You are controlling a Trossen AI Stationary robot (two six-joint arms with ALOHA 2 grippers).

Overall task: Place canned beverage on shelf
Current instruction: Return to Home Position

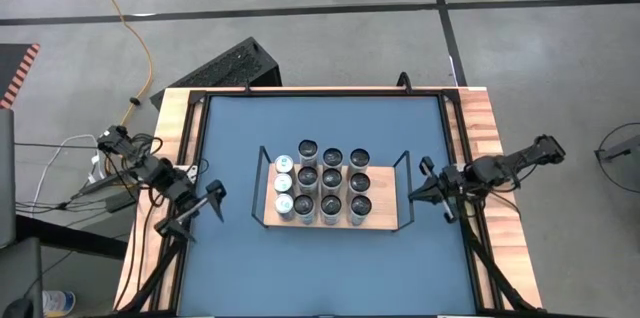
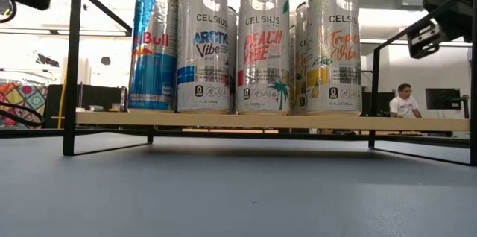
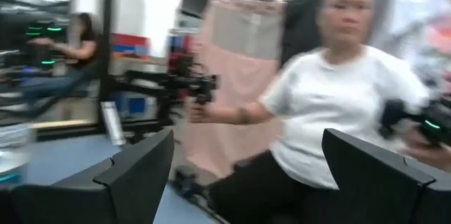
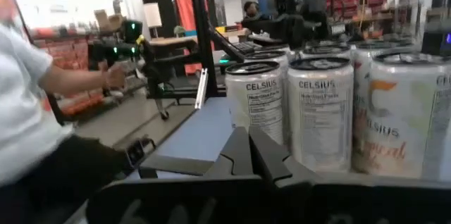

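Item: shelf [image 1: 390,208], a flat light-wood board in a thin black wire frame with raised end rails. It stands mid-desk on the blue desk [image 1: 230,268], its long axis running from one arm's side to the other. Contents: tall cylindrical aluminium cans, all upright and close-packed in rows. The Celsius cans [image 2: 262,43] have glossy silver walls with printed labels and dark tops, and form a block about three by three. The Red Bull cans [image 2: 153,51], blue and silver and slimmer, stand in a short column at the end toward the left arm. No can is off the board or in either claw, so stocking looks finished. Left claw [image 1: 214,201]: wide open, empty, near the shelf's left rail but clear of it. Right claw [image 1: 418,186]: fingers drawn together tip to tip on nothing, just beside the right rail, so it is the nearer of the two, with the Celsius cans straight ahead of it. Handling note: the shelf lies between the claws, so each arm's safest way out is probably straight back, away from the rails. The slim cans would likely topple if the frame were knocked.
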